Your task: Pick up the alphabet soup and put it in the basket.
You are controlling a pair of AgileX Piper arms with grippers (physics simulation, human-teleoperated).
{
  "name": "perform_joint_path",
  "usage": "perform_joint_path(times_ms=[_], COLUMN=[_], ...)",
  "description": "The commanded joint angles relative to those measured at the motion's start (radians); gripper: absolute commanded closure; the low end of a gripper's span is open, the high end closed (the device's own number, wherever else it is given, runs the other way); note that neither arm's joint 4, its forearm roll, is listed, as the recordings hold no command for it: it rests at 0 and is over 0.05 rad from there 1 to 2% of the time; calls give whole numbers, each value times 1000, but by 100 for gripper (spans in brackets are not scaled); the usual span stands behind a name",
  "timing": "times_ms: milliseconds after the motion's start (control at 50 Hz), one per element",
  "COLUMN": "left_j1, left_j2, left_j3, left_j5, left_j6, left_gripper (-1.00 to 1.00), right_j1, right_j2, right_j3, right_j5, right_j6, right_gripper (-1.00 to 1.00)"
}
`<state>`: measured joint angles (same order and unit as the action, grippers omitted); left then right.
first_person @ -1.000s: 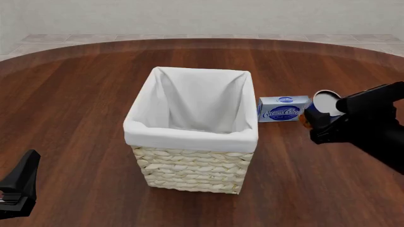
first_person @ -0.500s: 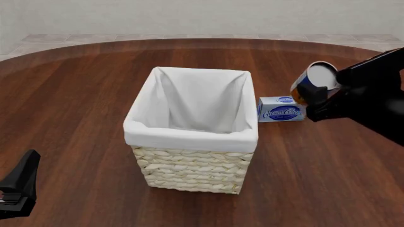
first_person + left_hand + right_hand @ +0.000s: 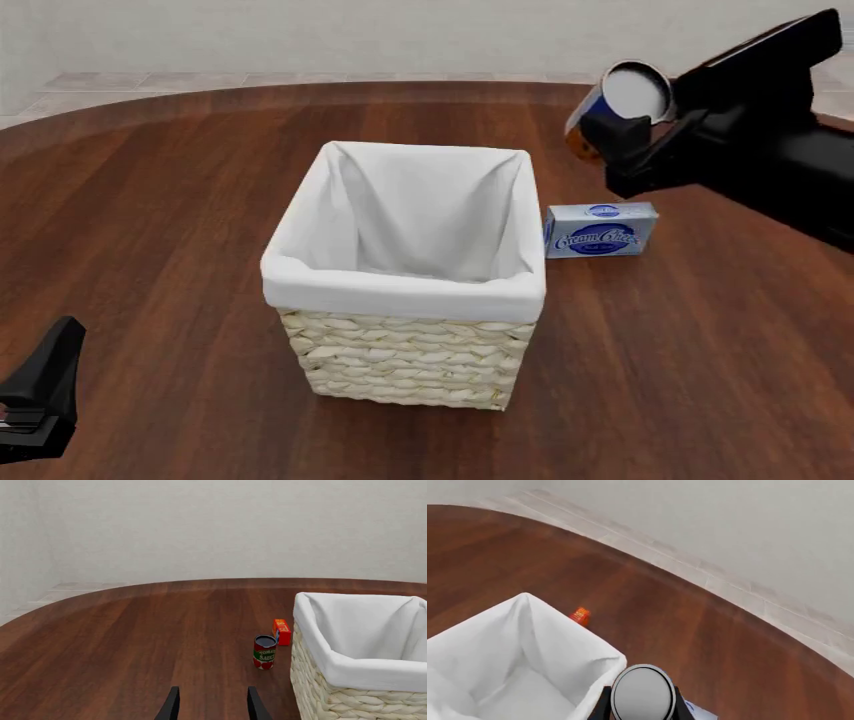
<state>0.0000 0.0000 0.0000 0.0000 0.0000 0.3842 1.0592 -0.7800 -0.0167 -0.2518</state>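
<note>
My right gripper (image 3: pixel 625 128) is shut on the alphabet soup (image 3: pixel 614 105), a small blue and orange can with a silvery top, tilted and held high in the air to the right of the basket (image 3: pixel 407 345). In the right wrist view the can's top (image 3: pixel 642 694) sits between the fingers, with the basket's white liner (image 3: pixel 514 670) to the left of it. The basket is large, woven, pale, with a white cloth liner, and nothing shows inside it. My left gripper (image 3: pixel 212 705) is open and empty, low over the table at the front left, also in the front view (image 3: pixel 38 400).
A flat blue-and-white box (image 3: pixel 601 231) lies on the table right of the basket. A tomato sauce can (image 3: pixel 265 651) and a small red box (image 3: pixel 282 631) stand behind the basket's far left side. The red box also shows in the right wrist view (image 3: pixel 580 615).
My right gripper has lifted the alphabet soup up off the table and moved it higher and leftward, toward the basket. The left arm has not moved.
</note>
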Motion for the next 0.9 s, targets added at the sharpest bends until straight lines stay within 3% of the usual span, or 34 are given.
perform_joint_path(times_ms=[20, 500, 900], left_j1=[0, 0, 0], left_j2=[0, 0, 0], left_j3=[0, 0, 0], left_j5=[0, 0, 0], left_j6=[0, 0, 0], left_gripper=[-100, -100, -100], right_j1=[65, 215, 311], right_j2=[22, 206, 322], right_j3=[-62, -195, -308], right_j5=[4, 4, 74], right_j6=[8, 29, 39], right_gripper=[100, 100, 100])
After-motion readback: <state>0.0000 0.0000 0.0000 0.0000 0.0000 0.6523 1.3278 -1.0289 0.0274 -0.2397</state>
